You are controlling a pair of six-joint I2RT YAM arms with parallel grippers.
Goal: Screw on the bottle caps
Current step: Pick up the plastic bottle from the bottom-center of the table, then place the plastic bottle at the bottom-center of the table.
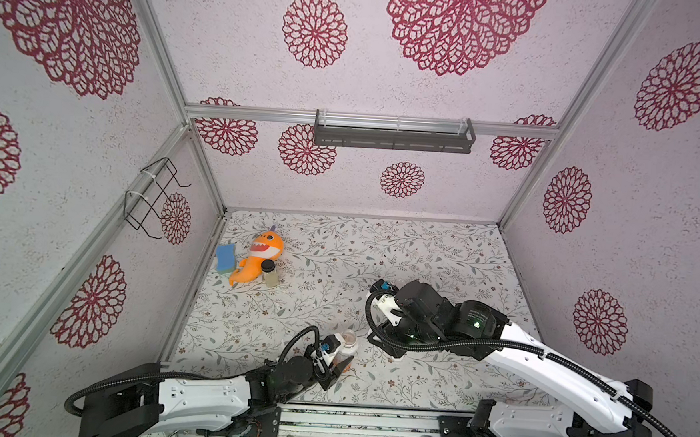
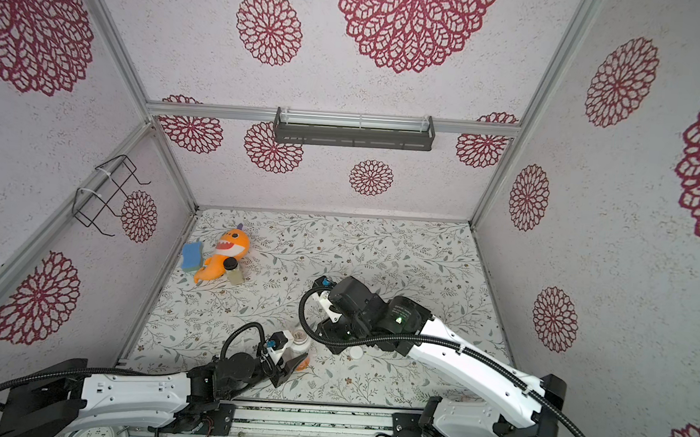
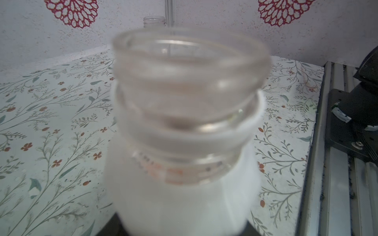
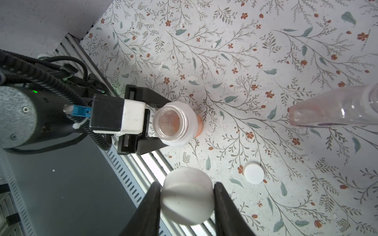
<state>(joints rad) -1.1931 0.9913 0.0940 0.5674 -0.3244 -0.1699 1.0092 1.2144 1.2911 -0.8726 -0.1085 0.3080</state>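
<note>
Pinched in right gripper [image 4: 187, 188]: white cap [image 4: 187, 202], aloft near orange bottle [image 4: 176, 130], not touching; clamped round that standing, uncapped bottle: left gripper [image 4: 166, 123]; lying flat near the bottle: second cap [image 4: 254, 172]; farther off: grape bottle [image 4: 331, 108], uncapped.

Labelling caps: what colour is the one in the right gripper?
White cap, clearest in the right wrist view.

The orange-label bottle [image 4: 173, 122] is looking like clear glossy plastic at the neck, with a matt white wrap lower down. The gripped cap [image 4: 187, 196] is showing matt white plastic with a finely ribbed edge, while the loose cap [image 4: 254, 172] is looking smooth. The grape bottle [image 4: 335, 106] is catching glare, clear and shiny. The table covering [image 4: 266, 51] is looking matt and printed, and the shark toy [image 1: 263, 251] soft and plush.
</note>
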